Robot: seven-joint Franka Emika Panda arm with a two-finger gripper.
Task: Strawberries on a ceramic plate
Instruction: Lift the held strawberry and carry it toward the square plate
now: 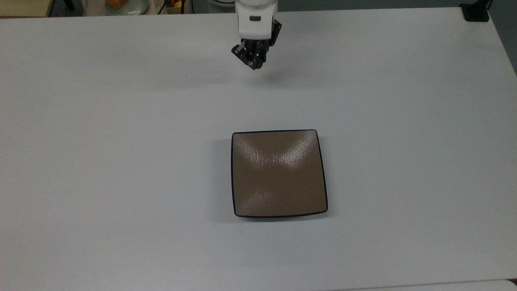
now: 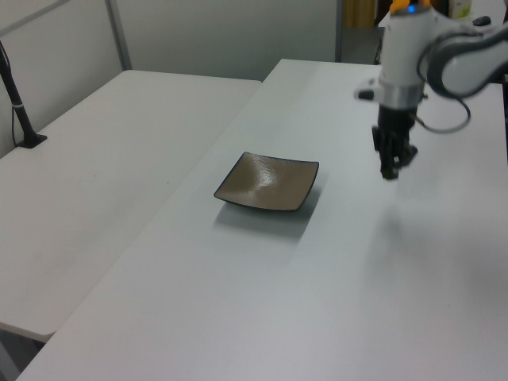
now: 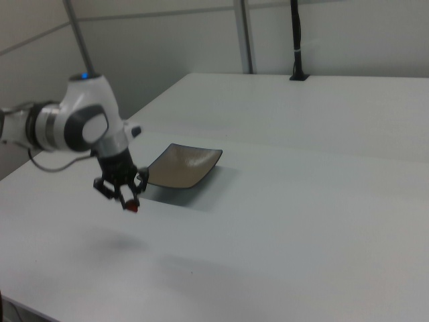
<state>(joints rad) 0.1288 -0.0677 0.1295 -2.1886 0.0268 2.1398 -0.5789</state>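
Here, one strawberry [image 3: 133,207], one ceramic plate [image 1: 278,173].
The gripper [image 3: 129,200] pinches the strawberry between its fingertips above the table [image 1: 121,161], well apart from the plate.

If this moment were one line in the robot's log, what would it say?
phase: carry | pincer: shut on strawberry, above the table | plate: bare | next: probably move to the plate

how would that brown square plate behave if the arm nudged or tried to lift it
The ceramic plate lies flat and low on the table, so a nudge would probably slide it, not tip it. Its glossy surface suggests a slippery grip. Its thin dark rim looks like the only hold, and the plate probably chips if dropped.
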